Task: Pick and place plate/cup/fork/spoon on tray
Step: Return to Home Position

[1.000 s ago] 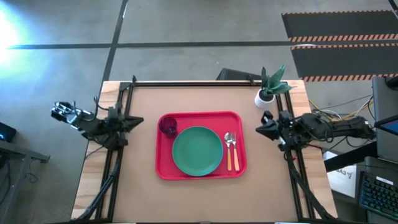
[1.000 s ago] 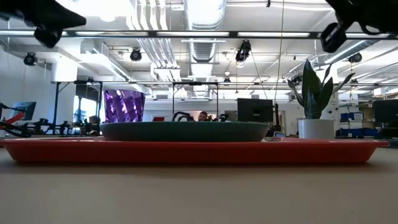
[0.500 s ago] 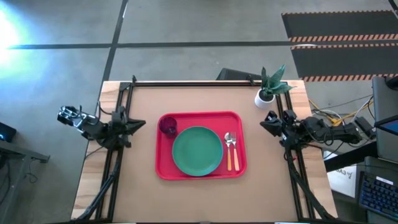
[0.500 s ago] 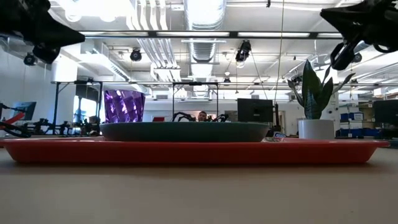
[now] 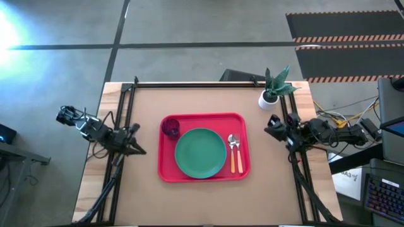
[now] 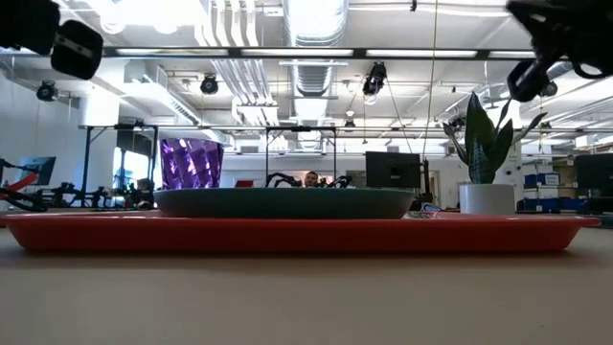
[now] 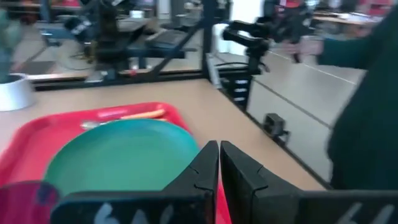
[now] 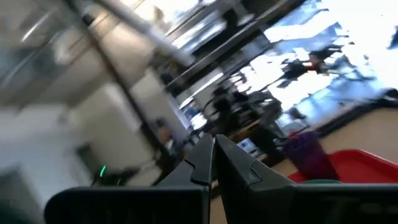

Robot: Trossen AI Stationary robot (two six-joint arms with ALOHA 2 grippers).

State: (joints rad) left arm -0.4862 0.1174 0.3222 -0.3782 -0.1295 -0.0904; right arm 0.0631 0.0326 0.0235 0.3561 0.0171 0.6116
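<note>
The red tray (image 5: 165,170) lies in the middle of the table. On it rest the teal plate (image 5: 201,153), the purple cup (image 5: 170,128) upright at its far left corner, and the fork and spoon (image 5: 234,152) side by side right of the plate, handles toward the near edge. My left gripper (image 5: 139,150) hangs shut and empty above the table left of the tray. In its wrist view (image 7: 219,154) the fingers are closed. My right gripper (image 5: 269,128) is shut and empty above the table right of the tray, its fingers (image 8: 213,148) together.
A small white pot with a green plant (image 5: 270,94) stands at the table's far right corner. Black frame rails run along the left (image 5: 112,176), right (image 5: 302,183) and far (image 5: 202,84) edges. Bare tabletop (image 5: 202,202) lies near the front edge.
My left gripper has swung from pointing at the tray's far left corner toward the table's near edge, staying shut. My right gripper has come down a little. The tableware on the tray has not moved.
</note>
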